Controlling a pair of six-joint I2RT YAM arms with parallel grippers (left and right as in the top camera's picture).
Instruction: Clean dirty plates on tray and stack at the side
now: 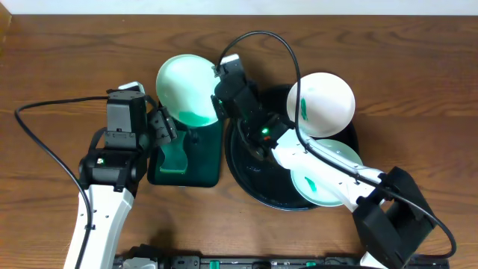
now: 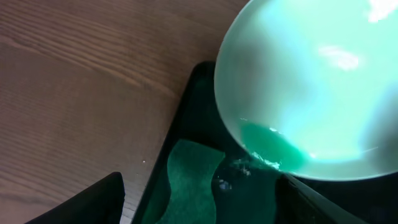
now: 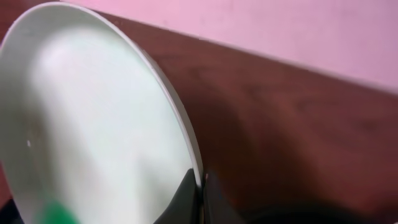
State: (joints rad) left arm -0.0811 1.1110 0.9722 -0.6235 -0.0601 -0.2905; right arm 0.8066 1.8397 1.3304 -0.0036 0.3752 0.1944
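My right gripper (image 1: 221, 101) is shut on the rim of a pale-mint plate (image 1: 187, 90) and holds it tilted over the small dark green tray (image 1: 209, 161). Green shows at the plate's low edge (image 2: 273, 146). The plate fills the left half of the right wrist view (image 3: 93, 124), its rim pinched between the fingers (image 3: 200, 190). My left gripper (image 1: 163, 127) is open just left of that plate, over the green sponge (image 2: 189, 186) lying in the green tray. Two more plates rest on the black tray (image 1: 250, 179): one tilted at the back (image 1: 323, 101), one with a green smear at the front (image 1: 328, 175).
The wooden table (image 1: 60, 60) lies around both trays. The right arm (image 1: 314, 161) reaches across the black tray. A black cable (image 1: 45, 142) loops on the left of the table.
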